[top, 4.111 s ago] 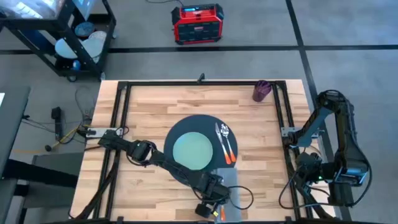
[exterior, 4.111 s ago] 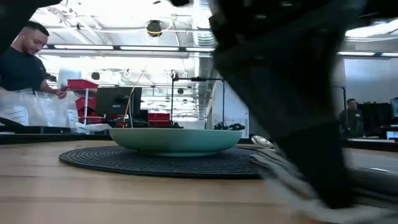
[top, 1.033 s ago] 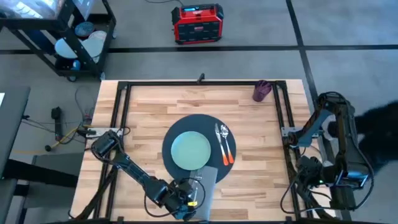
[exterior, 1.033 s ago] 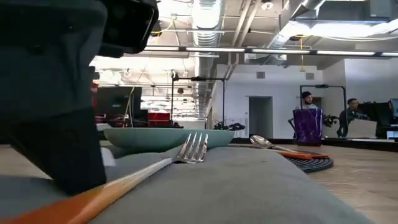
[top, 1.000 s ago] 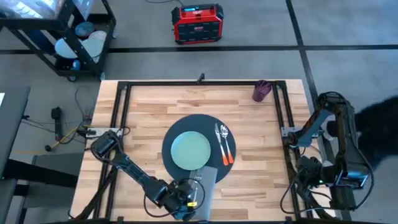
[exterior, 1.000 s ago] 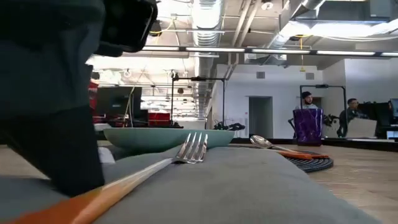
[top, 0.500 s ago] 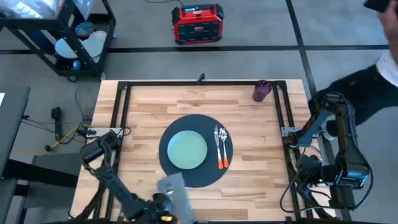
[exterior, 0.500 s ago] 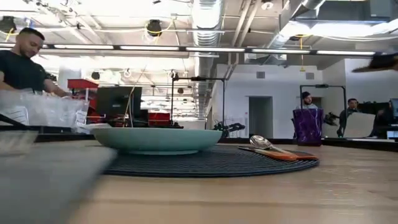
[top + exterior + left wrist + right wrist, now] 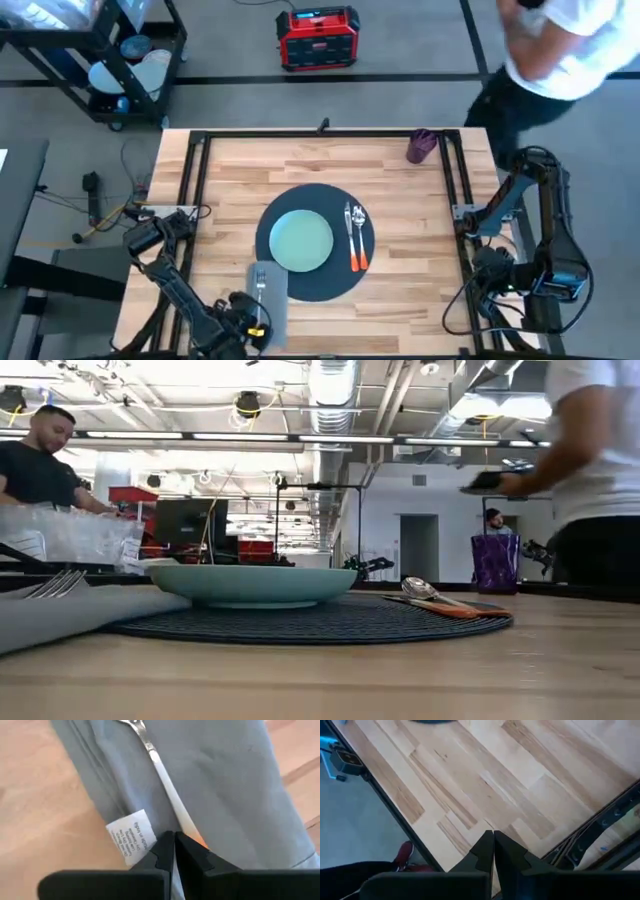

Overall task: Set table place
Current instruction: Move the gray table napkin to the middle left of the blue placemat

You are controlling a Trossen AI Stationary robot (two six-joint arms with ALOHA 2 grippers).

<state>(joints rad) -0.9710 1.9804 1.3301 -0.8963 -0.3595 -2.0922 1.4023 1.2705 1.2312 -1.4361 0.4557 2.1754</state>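
Pinching the near end of a grey folded napkin (image 9: 268, 296), the left gripper (image 9: 174, 851) has its fingers pressed together on the cloth beside the orange-tipped handle of a fork (image 9: 260, 284) lying along it. Napkin and fork sit at about eight o'clock from the round dark placemat (image 9: 326, 283), which occupies the middle of the light-wood table (image 9: 240, 170) and carries a pale green plate (image 9: 303, 241), with a spoon (image 9: 359, 238) at three o'clock. Away at the table's right edge, the right gripper (image 9: 493, 851) waits with fingers closed on nothing.
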